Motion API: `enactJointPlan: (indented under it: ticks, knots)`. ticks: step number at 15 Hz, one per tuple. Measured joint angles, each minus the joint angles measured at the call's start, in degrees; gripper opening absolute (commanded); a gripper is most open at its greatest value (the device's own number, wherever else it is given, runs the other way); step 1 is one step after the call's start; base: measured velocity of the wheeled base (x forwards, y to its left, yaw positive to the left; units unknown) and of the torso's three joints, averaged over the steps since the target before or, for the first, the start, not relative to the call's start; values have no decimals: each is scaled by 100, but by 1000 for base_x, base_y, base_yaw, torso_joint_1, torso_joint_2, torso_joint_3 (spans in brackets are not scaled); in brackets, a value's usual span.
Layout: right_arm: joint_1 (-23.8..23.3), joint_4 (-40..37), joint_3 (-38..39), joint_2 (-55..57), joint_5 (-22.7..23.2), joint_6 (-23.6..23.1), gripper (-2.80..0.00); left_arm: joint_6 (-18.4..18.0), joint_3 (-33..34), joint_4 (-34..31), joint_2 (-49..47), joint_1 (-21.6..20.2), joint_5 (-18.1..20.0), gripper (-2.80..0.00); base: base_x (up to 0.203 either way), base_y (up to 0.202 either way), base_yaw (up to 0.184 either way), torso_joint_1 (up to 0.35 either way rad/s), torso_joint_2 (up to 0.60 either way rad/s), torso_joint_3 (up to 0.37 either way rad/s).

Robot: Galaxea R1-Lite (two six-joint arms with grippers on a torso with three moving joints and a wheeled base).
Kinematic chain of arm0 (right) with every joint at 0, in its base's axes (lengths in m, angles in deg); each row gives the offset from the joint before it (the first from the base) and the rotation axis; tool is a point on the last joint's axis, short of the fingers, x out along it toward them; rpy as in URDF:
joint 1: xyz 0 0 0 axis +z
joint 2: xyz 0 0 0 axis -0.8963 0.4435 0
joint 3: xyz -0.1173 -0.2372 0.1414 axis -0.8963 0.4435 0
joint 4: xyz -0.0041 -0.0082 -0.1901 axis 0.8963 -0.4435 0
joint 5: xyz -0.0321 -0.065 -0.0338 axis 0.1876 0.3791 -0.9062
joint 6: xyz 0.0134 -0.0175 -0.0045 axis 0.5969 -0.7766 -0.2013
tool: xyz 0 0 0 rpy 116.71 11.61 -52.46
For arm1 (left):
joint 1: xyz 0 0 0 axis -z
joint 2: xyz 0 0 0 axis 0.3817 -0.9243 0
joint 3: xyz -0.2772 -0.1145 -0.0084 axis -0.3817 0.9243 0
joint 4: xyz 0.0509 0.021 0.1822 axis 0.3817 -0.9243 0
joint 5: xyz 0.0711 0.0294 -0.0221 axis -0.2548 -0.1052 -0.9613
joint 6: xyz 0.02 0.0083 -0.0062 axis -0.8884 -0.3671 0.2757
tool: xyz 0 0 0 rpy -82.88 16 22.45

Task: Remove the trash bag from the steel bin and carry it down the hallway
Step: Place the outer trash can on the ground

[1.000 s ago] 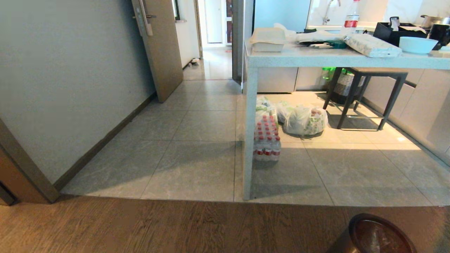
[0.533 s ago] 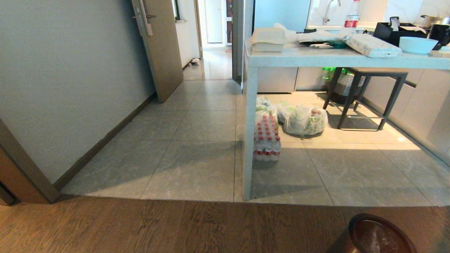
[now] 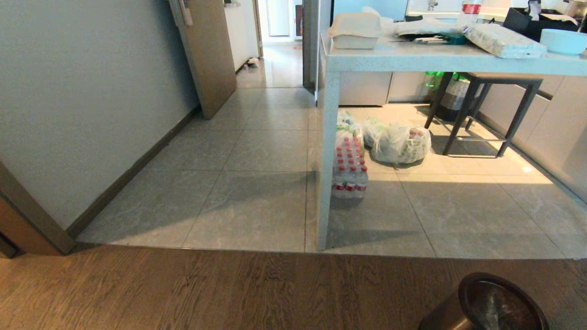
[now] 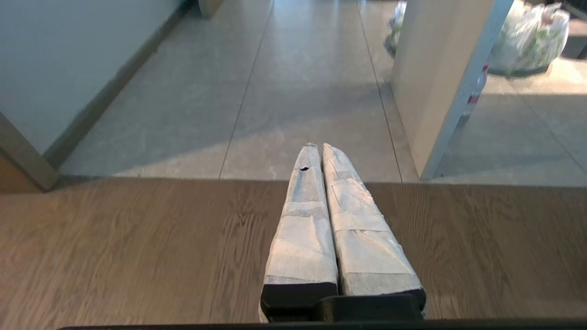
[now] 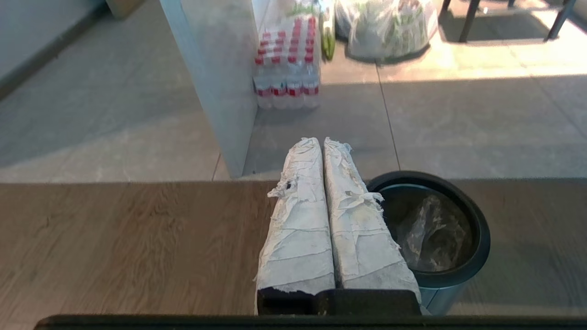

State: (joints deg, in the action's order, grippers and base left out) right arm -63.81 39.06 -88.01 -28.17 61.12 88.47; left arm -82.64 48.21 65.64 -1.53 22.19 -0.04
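Note:
The steel bin (image 3: 467, 286) stands on the wooden floor at the lower right of the head view, its top ring dark. A crinkled translucent trash bag (image 3: 500, 307) lies inside it. In the right wrist view the bin (image 5: 479, 247) sits just beside my right gripper (image 5: 321, 140), which is shut and empty, its taped fingers (image 5: 353, 215) covering part of the rim; the bag (image 5: 429, 238) shows within. My left gripper (image 4: 317, 145) is shut and empty over bare wood floor. Neither gripper shows in the head view. The hallway (image 3: 277, 64) is visible far off through the doorway.
A pale table leg (image 3: 324, 160) stands ahead at the tile edge, with a pack of water bottles (image 3: 349, 172) and white green-printed bags (image 3: 399, 144) behind it. A dark stool (image 3: 481, 110) is under the table. An open door (image 3: 208, 55) and a grey wall (image 3: 91, 91) bound the left side.
The whole head view has tipped downward, so the table and floor sit higher in the picture and more of the bin shows. Nothing in the scene itself has moved.

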Motion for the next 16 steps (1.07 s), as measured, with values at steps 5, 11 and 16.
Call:
enactJointPlan:
  ticks: [5, 11, 16]
  knots:
    - [6, 1, 0, 0, 1, -17, -280, 0, 0, -1, 0, 0, -2, -280, 0, 0, 0, 0, 1, -195]
    - [2, 0, 0, 0, 1, 11, -280, 0, 0, -1, 0, 0, -2, -280, 0, 0, 0, 3, 3, -194]
    - [4, -2, 0, 0, 1, 13, -280, 0, 0, -1, 0, 0, -2, -280, 0, 0, 0, 1, 2, -201]
